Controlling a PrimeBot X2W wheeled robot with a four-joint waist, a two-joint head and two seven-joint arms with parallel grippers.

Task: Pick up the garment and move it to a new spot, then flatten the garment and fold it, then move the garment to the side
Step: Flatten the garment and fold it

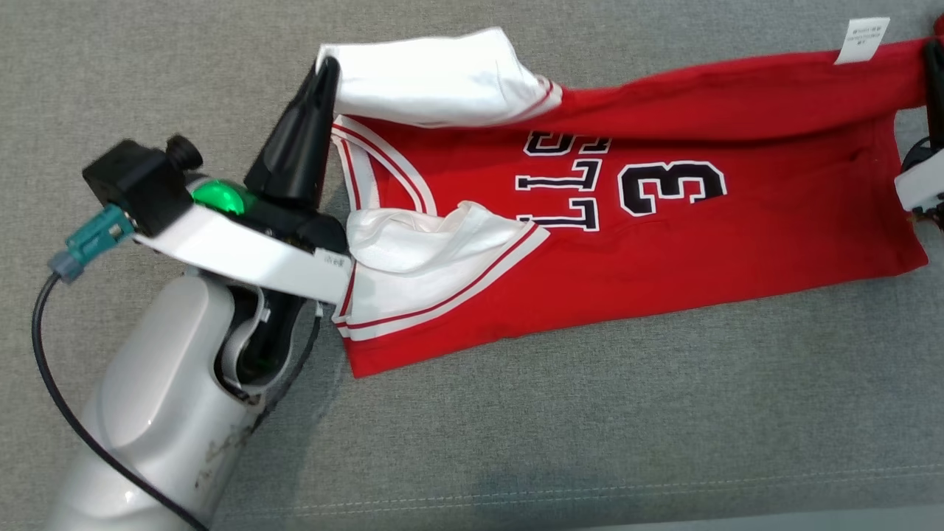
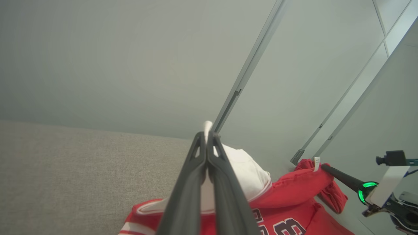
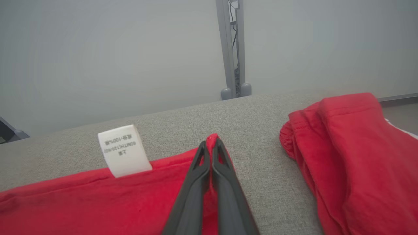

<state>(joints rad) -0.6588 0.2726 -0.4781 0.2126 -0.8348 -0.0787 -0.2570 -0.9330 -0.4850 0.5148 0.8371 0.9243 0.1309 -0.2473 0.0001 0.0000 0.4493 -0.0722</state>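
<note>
The garment is a red jersey with white sleeves and black lettering, lying lengthwise on a grey fabric surface. My left gripper is shut on the far white sleeve at the jersey's left end; in the left wrist view the left gripper pinches white cloth. My right gripper at the far right edge is shut on the red hem corner near a white care label. The right wrist view shows the right gripper pinching red cloth beside that label.
The grey surface extends in front of the jersey. A separate folded red garment lies to the right of my right fingers. Pale walls and a grey post stand beyond the surface's far edge.
</note>
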